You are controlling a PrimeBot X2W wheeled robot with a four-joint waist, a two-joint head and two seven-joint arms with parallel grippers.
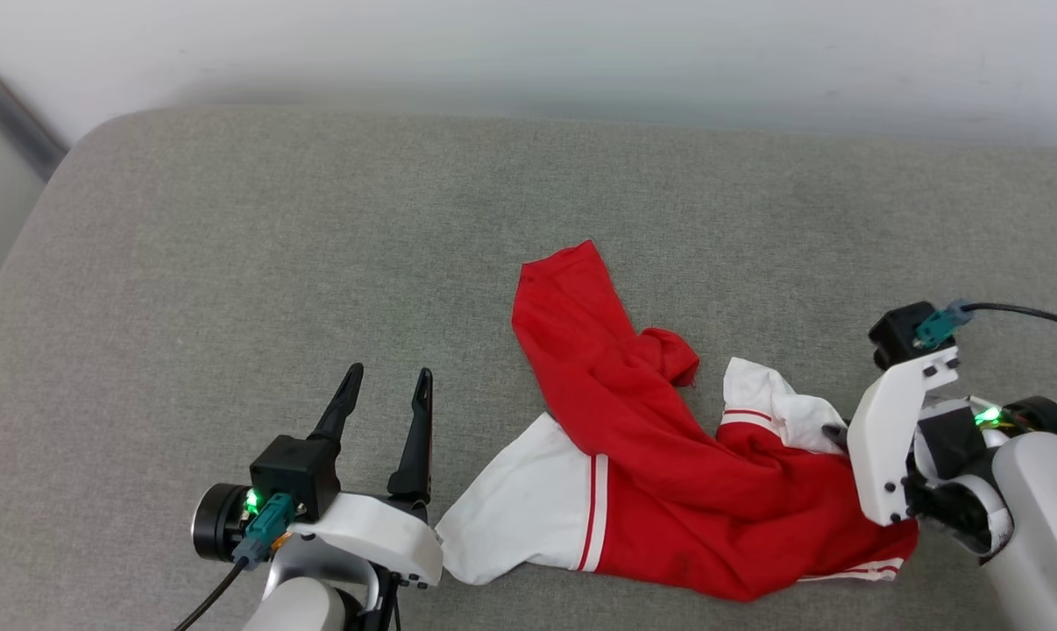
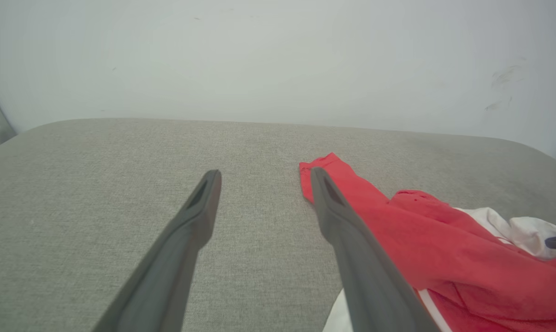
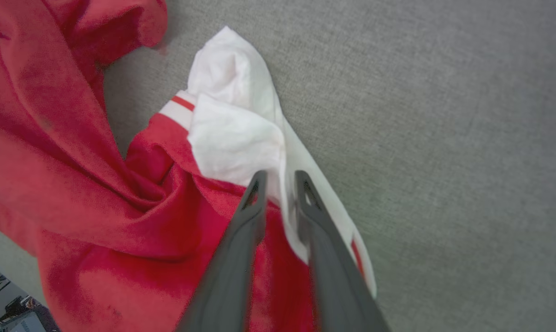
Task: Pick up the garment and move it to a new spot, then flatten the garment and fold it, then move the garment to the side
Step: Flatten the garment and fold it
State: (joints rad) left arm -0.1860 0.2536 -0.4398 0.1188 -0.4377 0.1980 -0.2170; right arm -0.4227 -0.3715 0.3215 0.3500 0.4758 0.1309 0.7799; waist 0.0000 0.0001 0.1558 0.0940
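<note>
At lower centre of the head view the garment (image 1: pixel 669 473) lies crumpled; your right gripper (image 3: pixel 280 177) straddles its white fold, jaws narrow, pinch not certain; left gripper (image 1: pixel 388 375) gapes wide, beside it. Pickup step: confirm grip, then lift

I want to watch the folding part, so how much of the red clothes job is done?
Nothing looks done: the garment lies crumpled on the grey cushion. In hand: the right gripper has its fingers either side of a white fold, grip unclear; the left gripper hangs open beside the cloth. Left: lifting, moving, flattening, folding, setting aside.
</note>
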